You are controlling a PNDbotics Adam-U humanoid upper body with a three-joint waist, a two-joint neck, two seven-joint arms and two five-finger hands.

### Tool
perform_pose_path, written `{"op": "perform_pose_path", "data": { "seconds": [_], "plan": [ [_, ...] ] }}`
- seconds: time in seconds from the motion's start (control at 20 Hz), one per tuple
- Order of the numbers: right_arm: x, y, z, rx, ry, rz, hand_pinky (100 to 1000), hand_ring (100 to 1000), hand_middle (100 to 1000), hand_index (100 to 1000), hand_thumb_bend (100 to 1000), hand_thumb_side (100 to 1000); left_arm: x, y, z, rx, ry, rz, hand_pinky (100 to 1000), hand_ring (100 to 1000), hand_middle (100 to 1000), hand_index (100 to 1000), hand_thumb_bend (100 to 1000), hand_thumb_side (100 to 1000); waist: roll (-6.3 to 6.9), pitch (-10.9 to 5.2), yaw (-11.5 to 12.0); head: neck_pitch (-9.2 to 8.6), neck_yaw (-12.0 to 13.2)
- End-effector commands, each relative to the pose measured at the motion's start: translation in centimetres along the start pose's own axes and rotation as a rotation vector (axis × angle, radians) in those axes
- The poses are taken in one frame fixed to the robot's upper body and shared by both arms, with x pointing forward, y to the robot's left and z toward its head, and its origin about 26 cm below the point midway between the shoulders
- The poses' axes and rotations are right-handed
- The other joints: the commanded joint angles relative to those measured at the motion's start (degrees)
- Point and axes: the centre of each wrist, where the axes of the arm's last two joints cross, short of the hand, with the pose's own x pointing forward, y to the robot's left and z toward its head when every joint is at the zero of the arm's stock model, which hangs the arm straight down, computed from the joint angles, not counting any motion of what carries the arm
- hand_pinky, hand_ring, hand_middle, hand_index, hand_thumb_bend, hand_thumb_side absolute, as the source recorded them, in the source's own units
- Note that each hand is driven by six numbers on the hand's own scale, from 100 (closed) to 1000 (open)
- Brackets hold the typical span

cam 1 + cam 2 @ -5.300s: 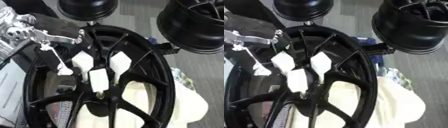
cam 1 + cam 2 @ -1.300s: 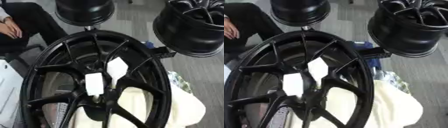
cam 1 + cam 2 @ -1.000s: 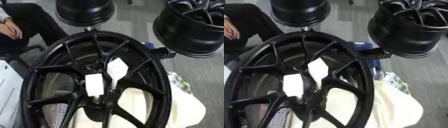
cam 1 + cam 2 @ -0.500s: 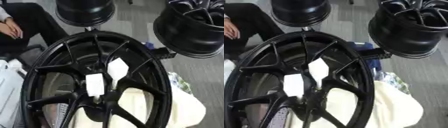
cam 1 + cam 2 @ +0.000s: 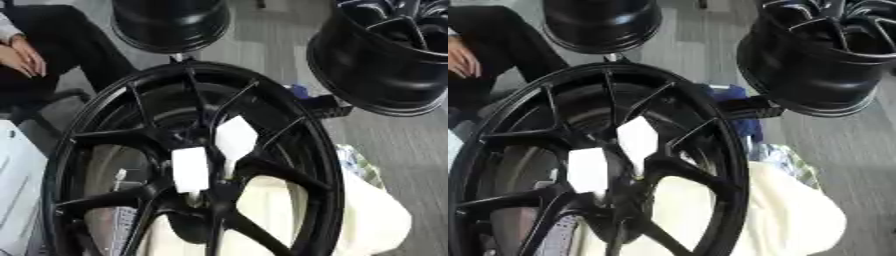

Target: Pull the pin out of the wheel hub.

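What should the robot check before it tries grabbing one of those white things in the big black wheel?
1. Robot hand in view and ready: not ok, neither hand shows.
2. White pins left in the wheel hub: ok, left white pin and right white pin both stand there.
3. Path to the pins from above: ok, nothing covers them.
4. Wheel resting steady: cannot tell; a cream cloth lies beneath it.
5. How deep the pins sit: cannot tell.
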Motion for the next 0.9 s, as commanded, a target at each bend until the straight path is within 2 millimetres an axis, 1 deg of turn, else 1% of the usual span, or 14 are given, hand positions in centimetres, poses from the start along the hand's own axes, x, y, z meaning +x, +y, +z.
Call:
{"op": "perform_pose_path", "data": {
  "seconds": [0.05, 0.15, 0.25, 0.4, 0.45, 0.55, 0.7, 0.9],
  "plan": [
    [0.9, -0.4, -0.7, -0.128, 0.028, 0.073, 830, 603, 653, 846, 460, 268, 2.8, 2.3, 0.8, 0.069, -0.116, 0.011, 854, 829, 741, 866, 100, 377, 0.31, -1.11, 0.0, -0.49, 0.0],
    [0.9, -0.3, -0.7, -0.128, 0.027, 0.072, 829, 603, 653, 846, 460, 268, 5.3, 2.9, 1.7, 0.091, -0.219, 0.039, 845, 812, 718, 855, 100, 360, 0.31, -1.14, 0.0, -0.52, 0.1],
    [0.9, -0.3, -0.7, -0.127, 0.027, 0.073, 827, 603, 653, 846, 461, 268, 8.0, 3.5, 3.0, 0.104, -0.343, 0.073, 839, 799, 699, 847, 100, 354, 0.31, -1.15, 0.0, -0.45, 0.1],
    [1.0, -0.3, -0.8, -0.128, 0.025, 0.073, 827, 603, 652, 846, 462, 267, 12.2, 4.3, 5.9, 0.094, -0.567, 0.126, 839, 793, 690, 844, 100, 346, 0.37, -1.16, -0.1, -0.33, 0.2],
    [1.0, -0.3, -0.8, -0.128, 0.023, 0.073, 827, 603, 652, 846, 462, 267, 13.4, 4.5, 6.9, 0.085, -0.647, 0.134, 838, 794, 692, 845, 100, 328, 0.44, -1.17, -0.1, -0.27, 0.3],
    [1.0, -0.3, -0.8, -0.128, 0.020, 0.072, 827, 602, 652, 845, 463, 267, 14.5, 4.8, 7.7, 0.056, -0.770, 0.144, 838, 794, 693, 845, 100, 332, 0.56, -1.21, -0.1, -0.15, 0.5],
    [1.1, -0.2, -0.9, -0.127, 0.014, 0.072, 826, 602, 652, 845, 463, 267, 15.5, 5.2, 7.9, 0.017, -0.938, 0.135, 837, 795, 696, 845, 100, 312, 0.84, -1.39, -0.3, -0.01, 0.6],
    [1.2, -0.2, -0.9, -0.129, 0.006, 0.073, 825, 602, 652, 845, 465, 266, 16.4, 5.4, 8.0, -0.023, -1.063, 0.114, 834, 791, 690, 843, 100, 299, 1.19, -1.60, -0.4, 0.13, 0.8]
  ]
}}
